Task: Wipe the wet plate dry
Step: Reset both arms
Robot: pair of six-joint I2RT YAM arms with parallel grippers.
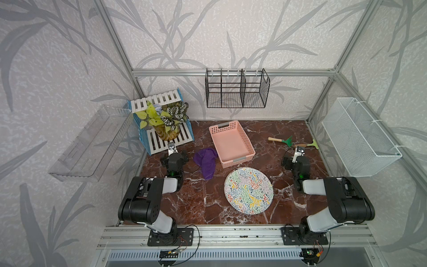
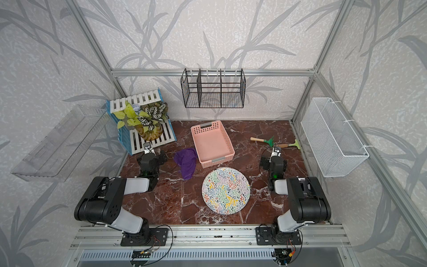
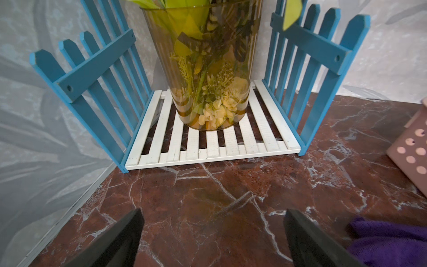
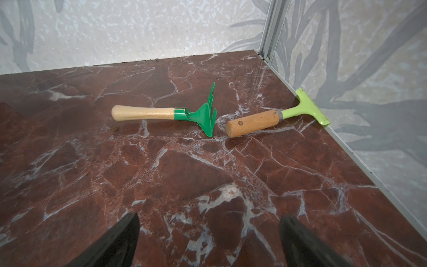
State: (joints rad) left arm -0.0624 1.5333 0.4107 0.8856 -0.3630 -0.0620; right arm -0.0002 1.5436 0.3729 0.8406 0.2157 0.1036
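Grabbing cloth [image 1: 206,161] looks like L's job: it lies just right of L gripper [image 3: 212,212] fingers, long axis along the arm. R gripper [image 4: 208,217] far off. Both wide, empty. Plate [image 1: 248,190] flat btwn arms, nearer arm bases than fingertips.

No readable text, label or number shows anywhere.

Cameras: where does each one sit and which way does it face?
Top views: high at the front, looking down and back; left arm, right arm, plate, purple cloth, pink basket.
Left wrist: on the left arm, low, facing the vase; open left gripper shows.
Right wrist: on the right arm, facing the rake and scraper; open right gripper shows.
Shared: purple cloth and pink basket, in top and left wrist views.
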